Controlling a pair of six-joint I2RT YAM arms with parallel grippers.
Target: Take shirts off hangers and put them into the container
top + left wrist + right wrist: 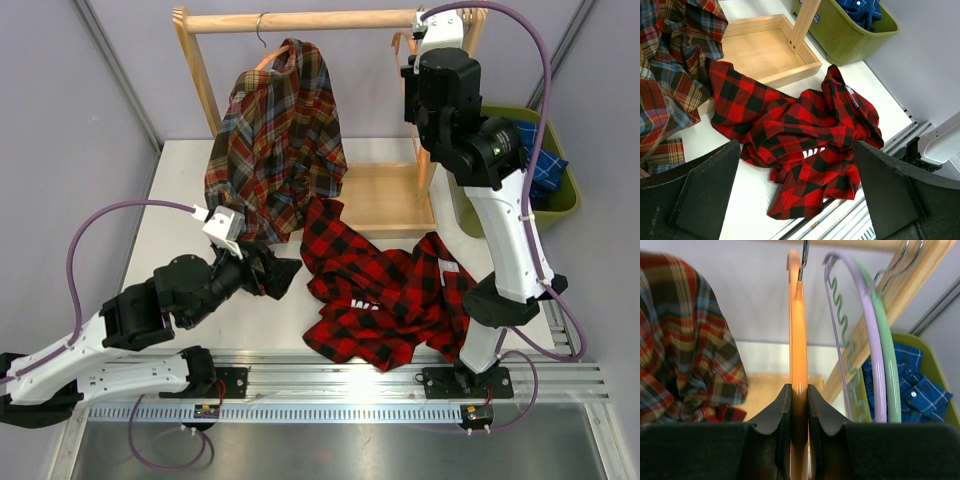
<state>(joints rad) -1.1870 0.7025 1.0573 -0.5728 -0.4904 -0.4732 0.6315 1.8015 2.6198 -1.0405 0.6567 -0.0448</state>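
Left gripper [272,270]: jaws wide, holding nothing
Right gripper [799,405]: clamped on the orange hanger [798,340] — it hangs from the rail [300,20]
Red-and-black shirt [385,295]: crumpled by the table [170,190]'s near edge

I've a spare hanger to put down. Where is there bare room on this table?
Bare table runs along the left side, between its edge and the hanging tartan shirt. The floor of the wooden tray is mostly free too. Centre-right is crowded: the red-and-black shirt sprawls from the tray to the near rail, up against the right arm.
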